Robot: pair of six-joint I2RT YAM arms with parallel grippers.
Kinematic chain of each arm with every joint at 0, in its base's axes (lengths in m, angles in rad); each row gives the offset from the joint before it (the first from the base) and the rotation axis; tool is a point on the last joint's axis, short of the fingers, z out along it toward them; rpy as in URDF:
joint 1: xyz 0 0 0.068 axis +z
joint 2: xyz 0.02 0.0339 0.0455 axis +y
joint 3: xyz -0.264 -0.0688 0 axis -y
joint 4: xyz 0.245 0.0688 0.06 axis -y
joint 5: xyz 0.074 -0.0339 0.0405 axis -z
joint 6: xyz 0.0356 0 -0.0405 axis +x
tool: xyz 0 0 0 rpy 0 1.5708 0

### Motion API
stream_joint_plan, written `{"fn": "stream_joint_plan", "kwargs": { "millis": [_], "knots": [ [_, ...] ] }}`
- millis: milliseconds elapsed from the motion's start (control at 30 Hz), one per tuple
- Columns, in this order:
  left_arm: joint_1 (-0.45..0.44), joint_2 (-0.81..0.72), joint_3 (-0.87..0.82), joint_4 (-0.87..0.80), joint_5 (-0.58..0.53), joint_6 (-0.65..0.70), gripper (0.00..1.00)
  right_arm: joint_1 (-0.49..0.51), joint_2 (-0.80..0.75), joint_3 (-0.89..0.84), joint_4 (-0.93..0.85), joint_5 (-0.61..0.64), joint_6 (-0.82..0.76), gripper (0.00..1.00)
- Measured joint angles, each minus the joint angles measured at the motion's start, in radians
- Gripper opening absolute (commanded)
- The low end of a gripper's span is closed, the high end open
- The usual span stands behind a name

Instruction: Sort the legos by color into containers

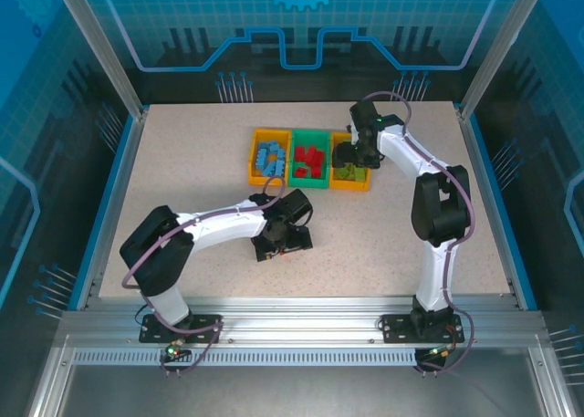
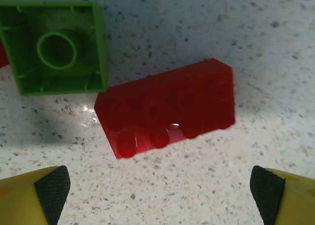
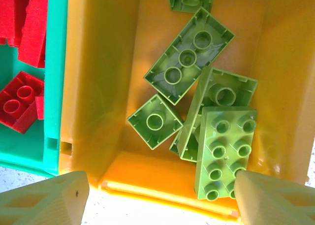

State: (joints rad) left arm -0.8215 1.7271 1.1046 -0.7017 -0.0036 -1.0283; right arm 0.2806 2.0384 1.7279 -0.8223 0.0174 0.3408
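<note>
A red lego (image 2: 167, 107) lies studs up on the speckled table. A light green lego (image 2: 56, 48) lies hollow side up just beyond it to the left. My left gripper (image 2: 160, 198) hangs low over them, open, with its black pads (image 2: 51, 188) wide on either side and nothing between. My right gripper (image 3: 160, 200) is open above the right orange-yellow container (image 3: 98, 87). Several green legos lie in that container, among them a studs-up one (image 3: 224, 151) resting on the others. The green middle container (image 3: 54, 62) holds red legos (image 3: 19, 104).
The three joined containers (image 1: 310, 182) stand at the back middle of the table, and the left one (image 1: 254, 161) holds blue legos. My left gripper (image 1: 278, 244) is nearer the front, at the centre. The right gripper (image 1: 363, 151) is at the row's right end.
</note>
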Motion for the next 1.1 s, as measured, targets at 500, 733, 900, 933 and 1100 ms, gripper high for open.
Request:
{"fn": "stream_joint_plan", "kwargs": {
  "millis": [500,733,900,933,1100],
  "knots": [
    [-0.004,0.133,0.118,0.003,-0.034,-0.1,0.99,0.0,-0.222,-0.13,0.05,-0.032,0.0,0.82],
    [0.0,0.148,0.101,0.006,-0.041,-0.116,0.88,-0.029,-0.262,-0.2,0.06,-0.034,-0.001,0.82],
    [0.003,0.154,0.106,-0.006,-0.046,-0.114,0.8,-0.051,-0.282,-0.231,0.068,-0.034,-0.001,0.82],
    [0.003,0.162,0.115,-0.018,-0.049,-0.107,0.77,-0.051,-0.287,-0.236,0.069,-0.034,-0.001,0.82],
    [0.002,0.187,0.152,-0.065,-0.057,-0.073,0.59,-0.053,-0.322,-0.263,0.076,-0.034,-0.001,0.82]
  ]
}}
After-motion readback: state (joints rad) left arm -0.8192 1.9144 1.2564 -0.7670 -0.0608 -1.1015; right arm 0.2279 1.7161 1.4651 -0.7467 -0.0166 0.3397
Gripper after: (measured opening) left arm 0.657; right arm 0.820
